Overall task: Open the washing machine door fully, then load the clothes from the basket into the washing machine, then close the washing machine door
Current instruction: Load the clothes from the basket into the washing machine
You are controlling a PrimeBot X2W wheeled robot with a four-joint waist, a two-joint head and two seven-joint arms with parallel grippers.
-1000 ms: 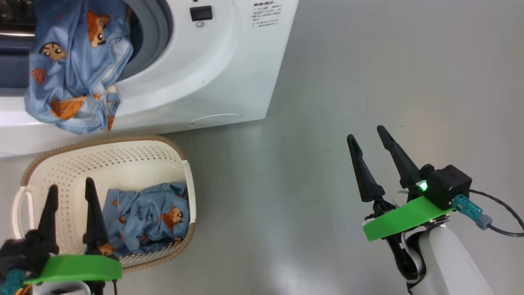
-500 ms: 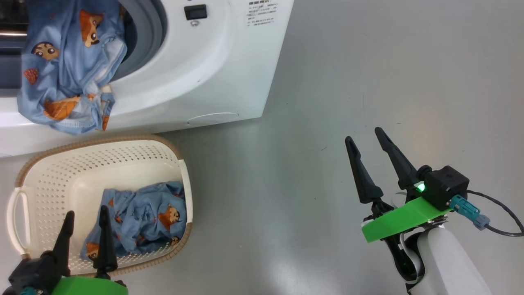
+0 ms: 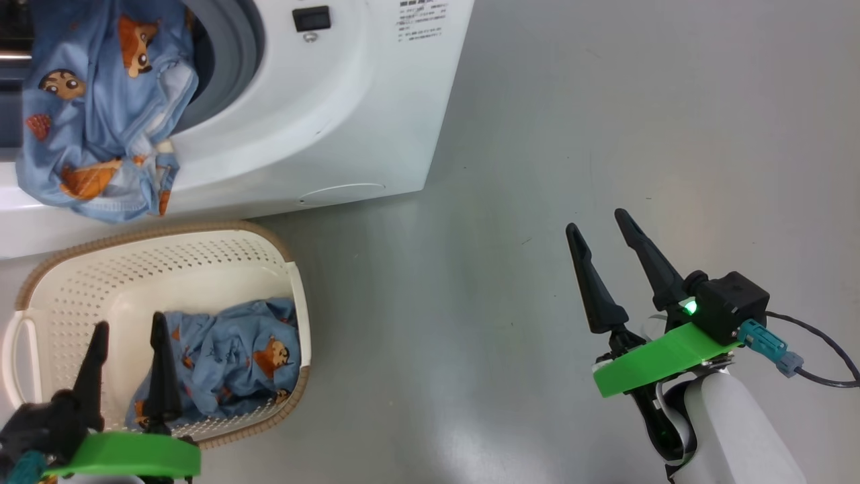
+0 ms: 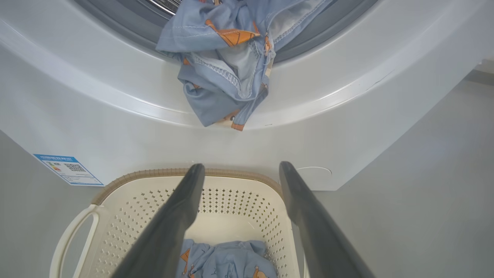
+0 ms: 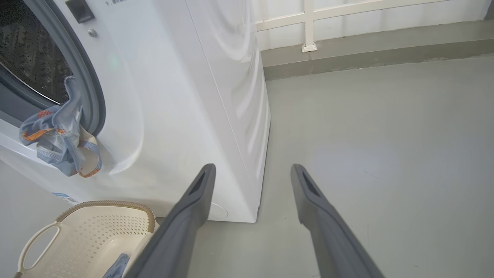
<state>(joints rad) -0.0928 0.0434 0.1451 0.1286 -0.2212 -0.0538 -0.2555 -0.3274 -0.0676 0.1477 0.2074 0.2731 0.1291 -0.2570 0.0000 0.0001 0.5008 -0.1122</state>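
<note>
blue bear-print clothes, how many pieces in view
2: a hanging piece draped over the white washing machine's opening; a crumpled piece in the cream perforated plastic basket. More may hide inside the drum.

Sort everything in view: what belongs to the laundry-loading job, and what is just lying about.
Job: big white front-loading washing machine; light-blue bear-print garment hanging from its drum opening; second bear-print garment in the cream perforated plastic basket with brown rim; open left end effector over that basket.
Just there: grey floor; white railing by the wall; blue label sticker.
</note>
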